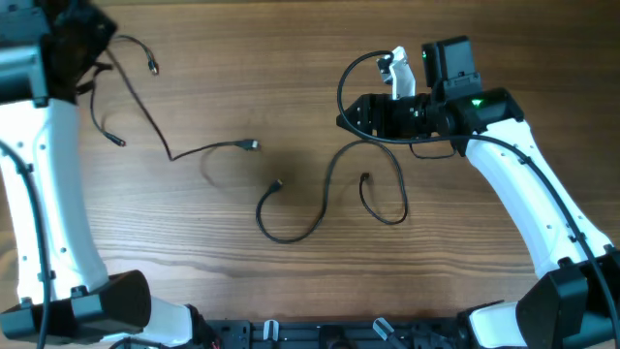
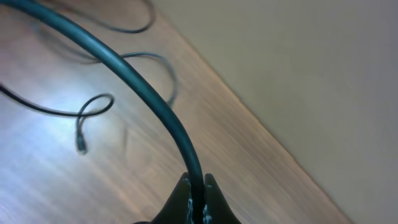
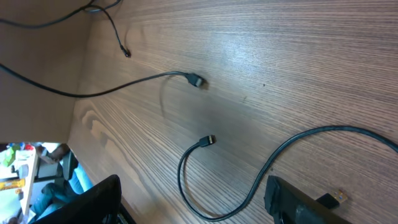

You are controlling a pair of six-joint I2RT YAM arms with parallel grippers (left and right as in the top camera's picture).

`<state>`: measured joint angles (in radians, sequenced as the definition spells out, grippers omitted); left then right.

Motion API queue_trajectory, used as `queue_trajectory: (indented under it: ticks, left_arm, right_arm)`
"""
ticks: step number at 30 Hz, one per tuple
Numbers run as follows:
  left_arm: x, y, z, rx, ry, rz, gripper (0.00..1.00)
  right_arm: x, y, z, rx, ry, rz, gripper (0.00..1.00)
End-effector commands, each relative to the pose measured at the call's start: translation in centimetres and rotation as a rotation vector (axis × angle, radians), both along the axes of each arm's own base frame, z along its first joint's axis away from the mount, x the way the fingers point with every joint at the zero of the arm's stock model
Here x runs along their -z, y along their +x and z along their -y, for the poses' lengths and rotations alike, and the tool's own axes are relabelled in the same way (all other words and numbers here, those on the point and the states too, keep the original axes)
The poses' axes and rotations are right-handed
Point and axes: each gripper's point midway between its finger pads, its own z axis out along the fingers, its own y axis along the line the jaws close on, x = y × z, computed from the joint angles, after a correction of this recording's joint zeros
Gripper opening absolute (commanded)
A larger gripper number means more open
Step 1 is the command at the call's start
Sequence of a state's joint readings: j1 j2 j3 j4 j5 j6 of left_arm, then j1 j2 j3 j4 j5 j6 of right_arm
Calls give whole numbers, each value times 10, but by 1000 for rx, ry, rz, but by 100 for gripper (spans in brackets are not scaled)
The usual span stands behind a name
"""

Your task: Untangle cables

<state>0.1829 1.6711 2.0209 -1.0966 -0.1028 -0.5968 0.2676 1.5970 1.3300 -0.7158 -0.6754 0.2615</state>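
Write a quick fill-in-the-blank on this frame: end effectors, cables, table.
1. The left end effector is shut on a ____.
2. The right end effector has its jaws ____.
3. The loose cable lying mid-table is ____ in colour.
4. The table top is made of ____.

Missing words: cable; open; black; wood.

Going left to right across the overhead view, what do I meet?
Left arm → lower-left plug → upper-left plug → long cable's plug → curled cable's plug → rightmost plug → right arm.
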Motion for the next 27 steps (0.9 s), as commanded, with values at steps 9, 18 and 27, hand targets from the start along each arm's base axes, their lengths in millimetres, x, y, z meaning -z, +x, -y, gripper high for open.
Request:
queue_trajectory:
  ticks: [9, 18, 27]
  left_arm:
    - [19, -32, -105, -412, -246, 41, 4]
    - [20, -4, -102, -357, -740, 175, 4]
    - [-20, 31, -57, -96, -585, 285, 4]
  right_arm:
    - [-8, -1, 0, 4, 5, 25, 75]
    - [-10, 1, -1, 4, 9, 36, 75]
    - [-10, 1, -1, 5, 9, 39, 75]
